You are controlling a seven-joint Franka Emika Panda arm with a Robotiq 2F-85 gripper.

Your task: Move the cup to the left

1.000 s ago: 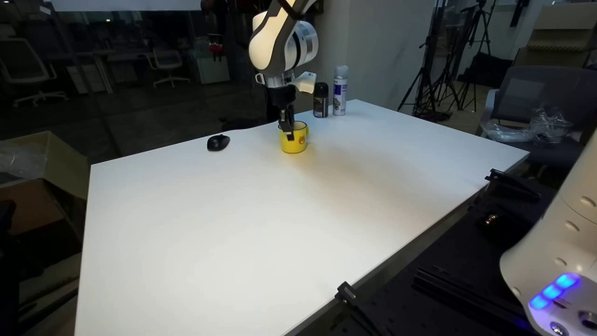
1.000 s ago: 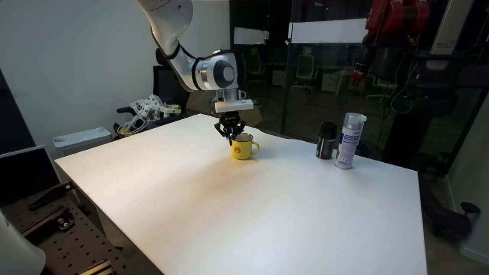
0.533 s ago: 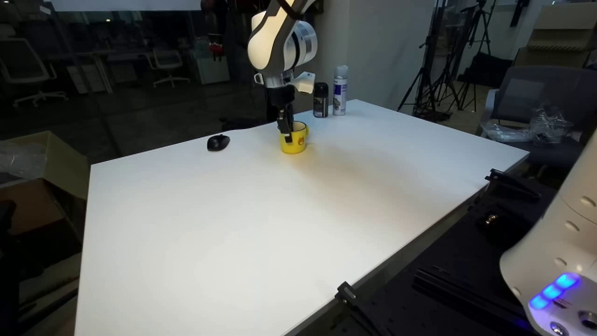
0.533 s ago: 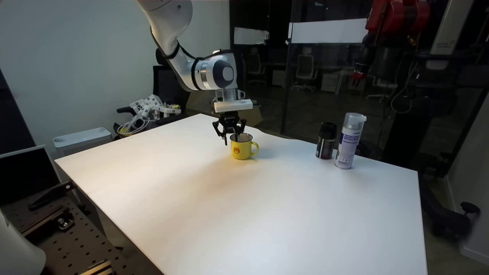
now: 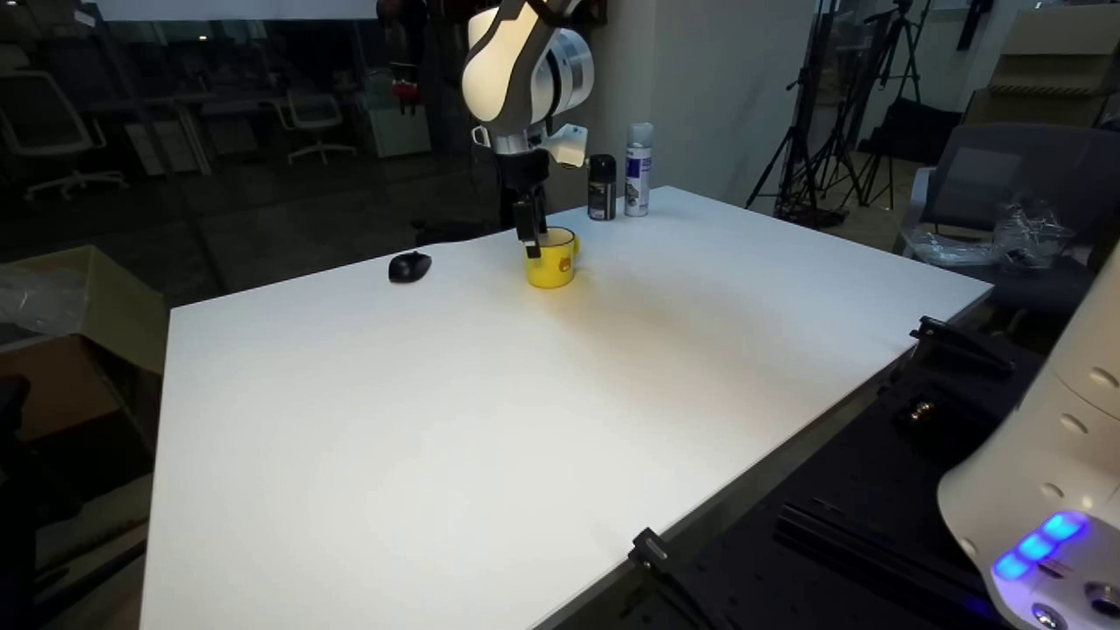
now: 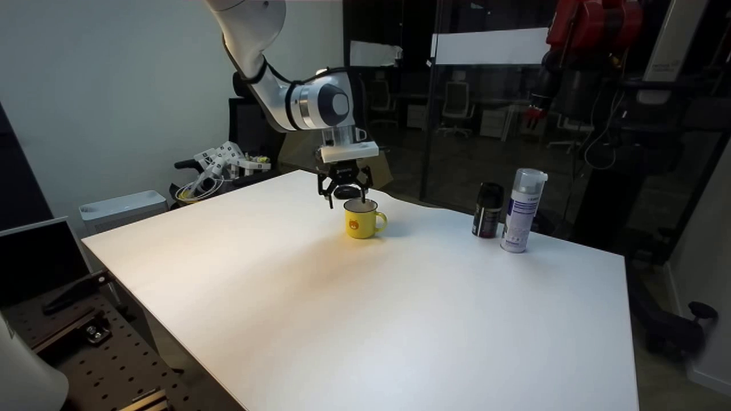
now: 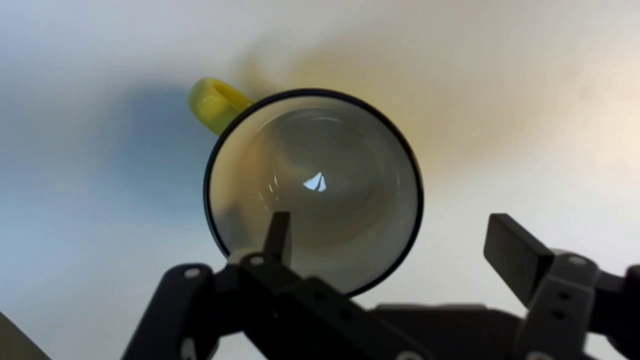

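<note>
The yellow cup (image 5: 549, 267) stands upright near the far edge of the white table, its handle visible in both exterior views. From above, the wrist view looks straight into the cup's pale inside (image 7: 320, 150), ringed by a dark rim. My gripper (image 6: 347, 204) is just over it with its jaws spread wide and holding nothing. In the wrist view, one of the fingers (image 7: 278, 237) overlaps the cup's opening, while the opposite one is outside the rim, over bare table. Whether the first fingertip is still slightly below the rim, I cannot tell.
A black mouse (image 5: 409, 268) lies close to the table's far edge. A dark bottle (image 6: 487, 211) and a taller spray can (image 6: 518, 220) stand together farther along that edge. Clamps (image 5: 649, 551) sit at the near table edge beside the robot's base.
The jaws have opened from nearly together at the cup's rim to wide apart. My gripper has risen a little. The cup has stayed almost exactly in place.
</note>
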